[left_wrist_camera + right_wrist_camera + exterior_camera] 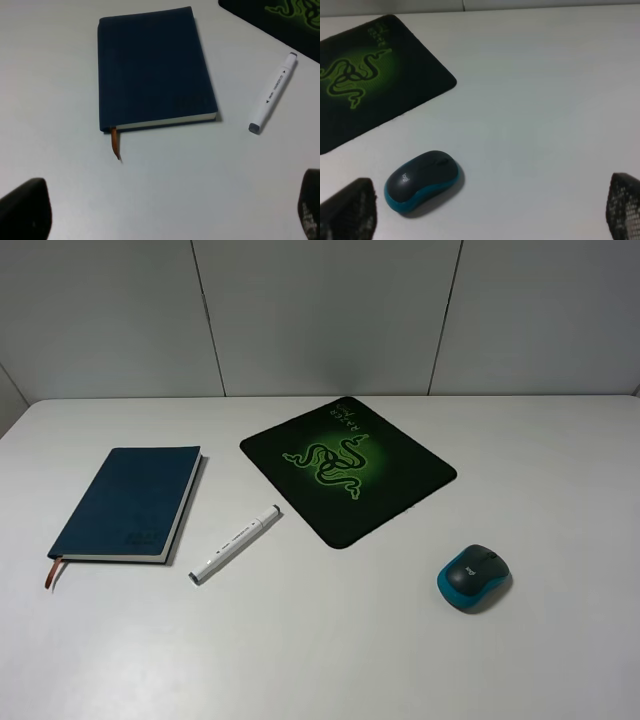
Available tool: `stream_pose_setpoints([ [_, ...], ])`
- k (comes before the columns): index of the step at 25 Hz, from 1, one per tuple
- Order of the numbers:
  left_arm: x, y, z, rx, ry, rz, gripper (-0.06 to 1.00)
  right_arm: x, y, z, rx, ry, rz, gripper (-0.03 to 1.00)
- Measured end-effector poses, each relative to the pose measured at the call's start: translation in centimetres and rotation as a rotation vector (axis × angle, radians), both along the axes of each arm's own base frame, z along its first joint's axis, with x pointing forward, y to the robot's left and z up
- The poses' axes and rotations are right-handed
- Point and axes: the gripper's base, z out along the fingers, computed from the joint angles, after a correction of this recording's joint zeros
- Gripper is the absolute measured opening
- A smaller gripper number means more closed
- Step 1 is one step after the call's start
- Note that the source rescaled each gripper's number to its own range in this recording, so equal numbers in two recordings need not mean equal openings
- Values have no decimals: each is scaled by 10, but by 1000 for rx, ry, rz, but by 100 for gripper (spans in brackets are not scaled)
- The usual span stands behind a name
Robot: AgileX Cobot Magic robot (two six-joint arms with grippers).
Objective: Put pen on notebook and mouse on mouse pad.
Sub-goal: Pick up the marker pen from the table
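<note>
The navy notebook (128,502) (152,67) lies closed at the table's left, its brown ribbon poking out at the near corner. Just right of it the white pen (235,543) (273,93) rests diagonally on the table. The black mouse pad (348,469) (365,80) with the green snake logo lies at the centre, rotated. The grey and teal mouse (473,577) (421,181) sits on the table to the pad's near right. My left gripper (165,212) hovers open near the notebook's ribbon end. My right gripper (492,212) stands open near the mouse. Neither gripper shows in the exterior high view.
A white table (320,660) carries everything; a grey panelled wall (320,310) stands behind its far edge. Bare tabletop stretches along the front and on the far right.
</note>
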Motion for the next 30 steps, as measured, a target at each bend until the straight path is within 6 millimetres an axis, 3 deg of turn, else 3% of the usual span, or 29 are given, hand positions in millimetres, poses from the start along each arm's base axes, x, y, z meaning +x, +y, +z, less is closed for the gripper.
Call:
stream_pose_setpoints([
  [25,0,0,0,4,-1,2,98,0,0,0,0,0,0,100],
  [30,-3,1,12,3,-21,2,99,0,0,0,0,0,0,100],
])
